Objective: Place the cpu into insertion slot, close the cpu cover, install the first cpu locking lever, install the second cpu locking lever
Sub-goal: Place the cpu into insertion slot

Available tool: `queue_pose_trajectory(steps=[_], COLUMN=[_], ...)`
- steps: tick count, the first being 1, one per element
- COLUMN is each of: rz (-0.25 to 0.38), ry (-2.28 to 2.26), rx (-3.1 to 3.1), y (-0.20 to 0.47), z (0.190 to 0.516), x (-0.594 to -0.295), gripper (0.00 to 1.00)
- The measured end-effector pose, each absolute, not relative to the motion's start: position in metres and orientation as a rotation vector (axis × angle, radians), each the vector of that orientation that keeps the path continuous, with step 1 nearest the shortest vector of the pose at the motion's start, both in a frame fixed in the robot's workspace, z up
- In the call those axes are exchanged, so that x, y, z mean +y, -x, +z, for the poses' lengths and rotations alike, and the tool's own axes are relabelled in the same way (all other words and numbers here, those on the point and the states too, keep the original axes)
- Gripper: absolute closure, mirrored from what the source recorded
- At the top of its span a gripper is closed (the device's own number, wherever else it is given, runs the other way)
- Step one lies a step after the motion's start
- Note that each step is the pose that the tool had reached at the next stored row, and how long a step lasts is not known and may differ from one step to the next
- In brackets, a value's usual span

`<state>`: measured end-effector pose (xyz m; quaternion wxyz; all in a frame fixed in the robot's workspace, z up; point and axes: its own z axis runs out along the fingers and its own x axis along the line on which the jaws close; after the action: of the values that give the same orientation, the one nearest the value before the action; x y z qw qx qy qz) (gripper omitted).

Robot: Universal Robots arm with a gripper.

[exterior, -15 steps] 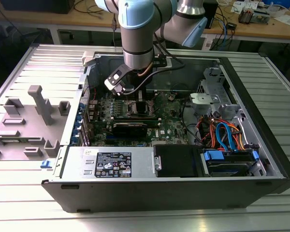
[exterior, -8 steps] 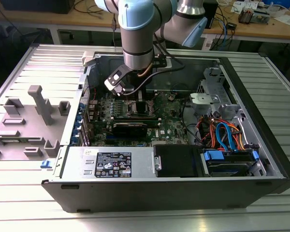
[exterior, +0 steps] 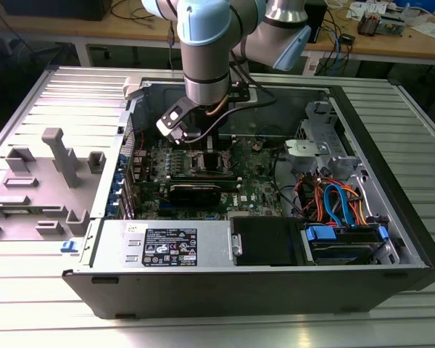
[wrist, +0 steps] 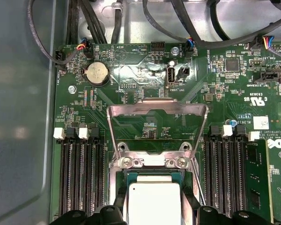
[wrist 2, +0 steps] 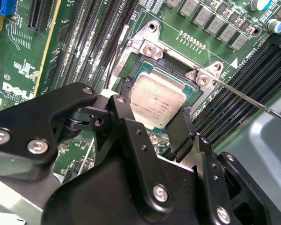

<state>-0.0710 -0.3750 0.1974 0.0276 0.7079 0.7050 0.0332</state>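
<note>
The black two-fingered claw pinches the cpu, a small flat square chip with a dull silver-grey top, with one finger against each of two opposite edges. The chip lies between the fingertips, directly over the insertion slot, the square dark-centred socket with a silver rim set in the green circuit board. Whether it is fully bedded or sits a hair above the contacts cannot be told from these views.

The step in hand looks like the seating itself. Done well, the chip goes down flat and square to the socket walls, with no tilt or sideways slide. The fingers should part only once it rests level.

The first wrist view shows what the second does not. The cpu cover, a thin silver frame with a large window, stands swung up just beyond the fingertips, clear of the chip. The second wrist view adds a thin steel lever rod angled out beside the claw. The exterior view places the claw deep inside the open dark computer case.
</note>
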Motion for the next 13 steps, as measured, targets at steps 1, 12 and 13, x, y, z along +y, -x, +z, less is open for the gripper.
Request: queue_pose_trajectory(steps=[1,12,13], rz=[0.102,0.104,0.105], ry=[-2.186,-2.187,-2.187], rx=[2.176,2.175,2.176], y=[0.0710,0.0710,0.0709], z=[0.1972,0.1967,0.1964], x=[-0.3750,-0.3749,-0.3747], gripper=[0.46,0.46,0.45])
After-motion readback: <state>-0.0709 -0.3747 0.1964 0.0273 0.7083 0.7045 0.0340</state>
